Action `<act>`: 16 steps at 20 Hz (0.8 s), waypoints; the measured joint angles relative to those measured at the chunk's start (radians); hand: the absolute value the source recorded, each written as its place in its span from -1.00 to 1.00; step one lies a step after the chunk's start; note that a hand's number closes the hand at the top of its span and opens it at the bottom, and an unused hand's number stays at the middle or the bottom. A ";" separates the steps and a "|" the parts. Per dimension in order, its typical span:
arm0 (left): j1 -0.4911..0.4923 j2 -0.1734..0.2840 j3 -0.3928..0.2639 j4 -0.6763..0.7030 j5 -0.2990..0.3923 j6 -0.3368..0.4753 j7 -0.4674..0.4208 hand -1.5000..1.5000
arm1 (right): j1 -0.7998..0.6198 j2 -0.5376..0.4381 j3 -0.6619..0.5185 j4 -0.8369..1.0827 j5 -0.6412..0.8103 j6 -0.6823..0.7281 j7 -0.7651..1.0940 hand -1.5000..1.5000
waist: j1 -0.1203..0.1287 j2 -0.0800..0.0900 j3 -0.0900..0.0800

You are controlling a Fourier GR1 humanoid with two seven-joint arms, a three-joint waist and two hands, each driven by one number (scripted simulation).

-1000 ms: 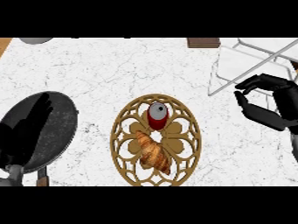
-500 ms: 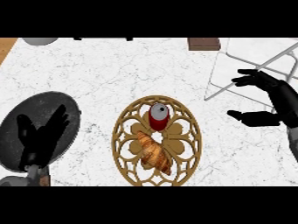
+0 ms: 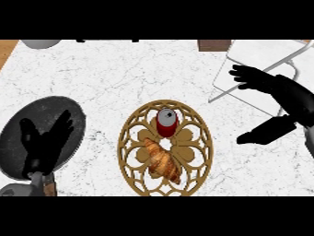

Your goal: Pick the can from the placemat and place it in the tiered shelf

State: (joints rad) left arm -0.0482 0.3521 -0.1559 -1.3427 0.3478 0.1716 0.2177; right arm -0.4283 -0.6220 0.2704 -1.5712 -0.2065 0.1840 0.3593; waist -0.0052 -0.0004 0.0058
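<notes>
- Rising from its spot a second ago, the right hand (image 3: 268, 83) now sits further up the view, over the near edge of the tiered shelf (image 3: 254, 60), with its fingers spread and nothing in them.
- That shift brings it a little closer to the can (image 3: 166, 121), which stays untouched on the placemat (image 3: 133, 138), well to the left of that hand and a little below it.
- By my reading the pick has not begun; the hand must come further left before any grasp.
- Beside the can, just below it, lies a croissant (image 3: 162, 159) on the same placemat.
- Far left of the right hand, the left hand (image 3: 47, 145) rests open, fingers up, over a dark round plate (image 3: 9, 133); it has changed little.
- Hidden or unclear: the shelf is cut off at the view's upper right, so its tiers cannot be made out; the right forearm leaves the view at the edge; a dark shape (image 3: 266, 131) under the right wrist may be its shadow on the surface (image 3: 98, 78).
</notes>
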 measured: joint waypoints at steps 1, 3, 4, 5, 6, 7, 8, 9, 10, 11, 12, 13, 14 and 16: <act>-0.003 -0.004 0.002 0.005 -0.003 0.000 0.001 0.00 | -0.012 0.005 0.015 -0.025 0.003 0.002 0.052 -1.00 | 0.000 0.001 0.002; -0.012 -0.007 0.006 0.019 -0.007 -0.004 0.001 0.00 | -0.059 0.034 0.045 -0.058 0.020 -0.010 0.153 -1.00 | 0.004 -0.001 0.001; -0.008 -0.005 0.012 0.023 -0.005 -0.016 -0.015 0.00 | -0.084 0.053 0.064 -0.071 0.042 -0.028 0.203 -1.00 | 0.006 -0.002 0.000; -0.005 0.000 0.016 0.018 -0.002 -0.024 -0.012 0.00 | -0.104 0.073 0.083 -0.089 0.066 -0.049 0.253 -1.00 | 0.008 -0.003 -0.001; -0.003 0.001 0.019 0.012 -0.002 -0.027 -0.009 0.00 | -0.125 0.093 0.100 -0.094 0.092 -0.066 0.298 -1.00 | 0.009 -0.003 -0.002; -0.004 -0.010 0.012 0.008 -0.011 -0.016 -0.006 0.00 | -0.151 0.110 0.111 -0.101 0.111 -0.078 0.348 -1.00 | 0.010 -0.003 -0.002; -0.001 -0.007 0.017 0.010 -0.011 -0.025 -0.012 0.00 | -0.177 0.130 0.120 -0.106 0.132 -0.092 0.395 -1.00 | 0.011 -0.003 -0.003; -0.004 -0.012 0.019 0.011 -0.013 -0.025 -0.011 0.00 | -0.201 0.150 0.131 -0.098 0.157 -0.103 0.433 -1.00 | 0.012 -0.003 -0.003; -0.006 -0.018 0.013 0.004 -0.018 -0.016 -0.001 0.00 | -0.237 0.175 0.146 -0.078 0.185 -0.115 0.471 -1.00 | 0.015 -0.003 -0.003; -0.009 -0.020 0.017 0.010 -0.019 -0.017 -0.002 0.00 | -0.262 0.194 0.161 -0.055 0.211 -0.117 0.499 -1.00 | 0.016 -0.002 -0.004; -0.013 -0.020 0.019 0.010 -0.023 -0.017 0.007 0.00 | -0.283 0.210 0.169 -0.039 0.233 -0.116 0.524 -1.00 | 0.016 -0.002 -0.004; -0.021 -0.018 0.024 0.013 -0.025 -0.017 0.016 0.00 | -0.289 0.228 0.183 -0.025 0.258 -0.118 0.540 -1.00 | 0.015 -0.002 -0.004; -0.015 -0.015 0.028 0.011 -0.025 -0.026 0.014 0.00 | -0.301 0.244 0.186 -0.006 0.273 -0.112 0.553 -1.00 | 0.015 -0.002 -0.004; -0.020 -0.028 0.030 0.025 -0.032 -0.029 0.001 0.00 | -0.329 0.284 0.201 0.021 0.297 -0.104 0.596 -1.00 | 0.014 -0.002 -0.004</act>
State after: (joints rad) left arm -0.0681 0.3237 -0.1263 -1.3174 0.3161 0.1425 0.2190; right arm -0.7572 -0.3380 0.4716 -1.5501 0.0904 0.0804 0.9552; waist 0.0093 -0.0021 0.0021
